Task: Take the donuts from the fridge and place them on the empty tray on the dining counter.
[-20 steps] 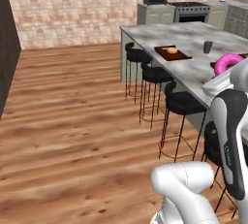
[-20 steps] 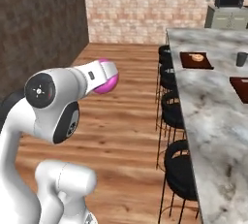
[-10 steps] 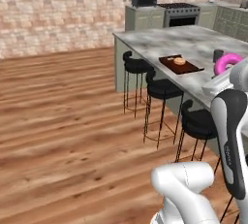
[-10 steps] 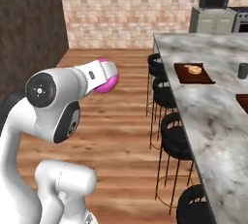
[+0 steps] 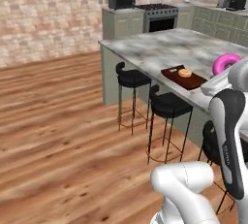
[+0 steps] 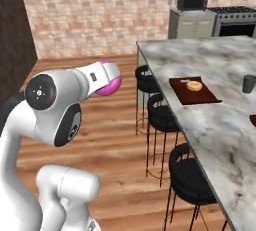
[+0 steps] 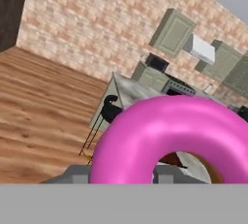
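Here the pink donut (image 7: 174, 138) sits gripped in the hand (image 6: 107, 77).

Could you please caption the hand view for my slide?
Gripper carries the pink donut toward the marble dining counter.

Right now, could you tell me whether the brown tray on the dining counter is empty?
Not empty: the tray on the dining counter carries a tan round pastry near its far end.

text: none legible | arm (image 5: 227, 136): small dark marking, too blurred to read
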Tool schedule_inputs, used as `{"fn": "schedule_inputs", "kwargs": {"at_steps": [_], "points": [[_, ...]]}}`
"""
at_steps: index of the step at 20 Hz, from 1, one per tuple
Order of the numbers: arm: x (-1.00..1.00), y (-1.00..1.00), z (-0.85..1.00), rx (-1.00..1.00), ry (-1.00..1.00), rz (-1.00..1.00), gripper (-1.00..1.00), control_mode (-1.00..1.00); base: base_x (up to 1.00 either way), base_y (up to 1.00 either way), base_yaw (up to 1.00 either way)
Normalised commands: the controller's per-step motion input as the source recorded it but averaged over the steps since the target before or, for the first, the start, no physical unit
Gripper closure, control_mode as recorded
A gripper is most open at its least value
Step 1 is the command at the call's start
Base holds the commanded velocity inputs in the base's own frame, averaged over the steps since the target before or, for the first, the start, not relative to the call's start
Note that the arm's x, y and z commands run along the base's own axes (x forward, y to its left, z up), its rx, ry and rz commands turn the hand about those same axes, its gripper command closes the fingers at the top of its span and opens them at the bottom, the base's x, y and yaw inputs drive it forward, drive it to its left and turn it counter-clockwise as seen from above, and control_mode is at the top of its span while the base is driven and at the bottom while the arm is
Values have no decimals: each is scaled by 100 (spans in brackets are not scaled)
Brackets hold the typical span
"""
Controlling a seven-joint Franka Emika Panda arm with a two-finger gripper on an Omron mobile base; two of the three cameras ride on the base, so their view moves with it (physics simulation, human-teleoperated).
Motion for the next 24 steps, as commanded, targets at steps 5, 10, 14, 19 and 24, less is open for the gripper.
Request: {"fn": "schedule_inputs", "kwargs": {"at_steps": [5,10,14,19,24], "points": [[0,0,0,0,0,0,100,100,100,32,-45],[0,0,0,0,0,0,100,100,100,44,-54],[0,0,0,0,0,0,100,100,95,62,-58],[0,0,0,0,0,0,100,100,66,42,-70],[0,0,0,0,0,0,100,100,65,36,-77]]}}
